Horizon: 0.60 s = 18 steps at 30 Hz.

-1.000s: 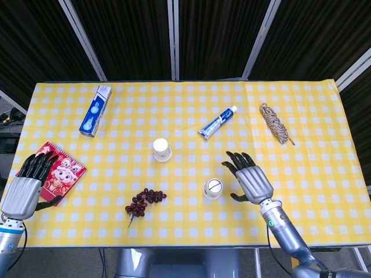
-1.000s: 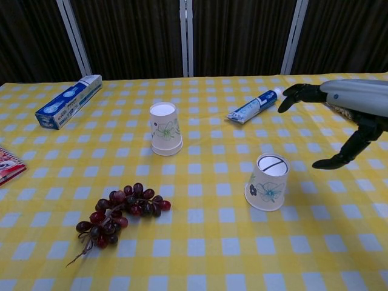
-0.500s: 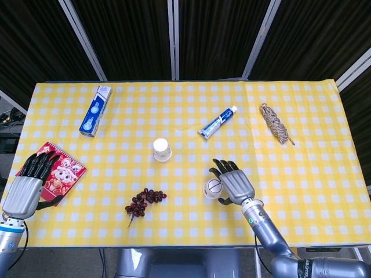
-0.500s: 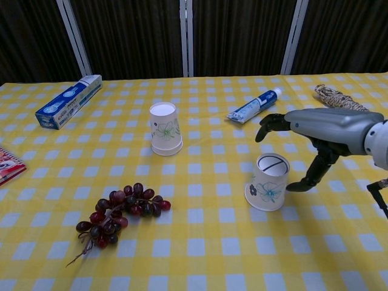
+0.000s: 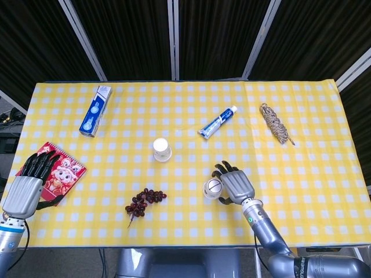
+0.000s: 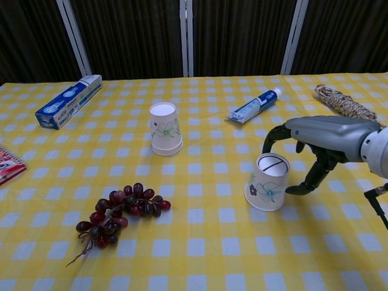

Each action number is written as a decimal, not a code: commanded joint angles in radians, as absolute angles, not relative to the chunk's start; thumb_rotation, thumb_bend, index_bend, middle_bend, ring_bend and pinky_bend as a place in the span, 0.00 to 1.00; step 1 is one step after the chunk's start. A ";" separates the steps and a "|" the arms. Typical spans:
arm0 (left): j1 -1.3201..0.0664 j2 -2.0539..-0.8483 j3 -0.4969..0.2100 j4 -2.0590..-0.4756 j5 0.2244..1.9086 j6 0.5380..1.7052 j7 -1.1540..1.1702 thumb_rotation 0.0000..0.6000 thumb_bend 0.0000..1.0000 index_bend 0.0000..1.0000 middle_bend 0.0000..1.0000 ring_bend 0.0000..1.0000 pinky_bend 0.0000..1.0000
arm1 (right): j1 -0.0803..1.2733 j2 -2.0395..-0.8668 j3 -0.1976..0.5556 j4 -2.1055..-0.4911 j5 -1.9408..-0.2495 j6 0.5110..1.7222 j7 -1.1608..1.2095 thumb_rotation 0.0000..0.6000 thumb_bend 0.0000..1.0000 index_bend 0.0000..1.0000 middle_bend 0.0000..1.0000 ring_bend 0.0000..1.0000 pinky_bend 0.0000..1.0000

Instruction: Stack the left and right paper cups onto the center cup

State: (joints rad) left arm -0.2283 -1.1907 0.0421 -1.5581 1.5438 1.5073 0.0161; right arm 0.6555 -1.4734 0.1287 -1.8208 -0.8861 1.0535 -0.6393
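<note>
My right hand had slid in from three o'clock and curled half-open around the right paper cup near the front edge, gripping nothing yet; the grasp looked imminent.

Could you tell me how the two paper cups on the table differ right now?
The left cup stands squarely upside down with nothing near it; the right cup also stands squarely upside down, and the right hand arches over it without a clear grip yet. The left cup lies farther back, the right cup nearer. Both are white, inverted, with floral prints.
</note>
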 commanded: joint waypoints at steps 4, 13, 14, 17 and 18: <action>-0.222 -1.192 0.031 -1.554 1.551 1.506 0.002 1.00 0.11 0.01 0.00 0.00 0.00 | 0.658 -1.506 0.120 -1.787 -0.922 1.066 -0.609 1.00 0.17 0.51 0.38 0.34 0.53; -0.219 -1.195 0.017 -1.548 1.547 1.492 -0.004 1.00 0.11 0.01 0.00 0.00 0.00 | 0.662 -1.517 0.147 -1.781 -0.969 1.105 -0.577 1.00 0.18 0.63 0.49 0.48 0.59; -0.219 -1.196 0.015 -1.548 1.547 1.490 -0.004 1.00 0.11 0.01 0.00 0.00 0.00 | 0.663 -1.512 0.151 -1.785 -0.972 1.108 -0.574 1.00 0.18 0.62 0.49 0.48 0.59; -0.219 -1.198 0.013 -1.546 1.544 1.480 0.000 1.00 0.11 0.02 0.00 0.00 0.00 | 0.668 -1.493 0.170 -1.803 -0.975 1.118 -0.573 1.00 0.18 0.61 0.48 0.48 0.59; -0.219 -1.198 0.011 -1.545 1.542 1.477 0.002 1.00 0.11 0.02 0.00 0.00 0.00 | 0.672 -1.482 0.183 -1.812 -0.973 1.123 -0.574 1.00 0.18 0.61 0.48 0.48 0.59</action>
State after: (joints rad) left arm -0.2193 -1.1977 0.0116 -1.5456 1.5432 1.4774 0.0014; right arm 0.6676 -1.4934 0.1699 -1.8019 -0.9733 1.1159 -0.5737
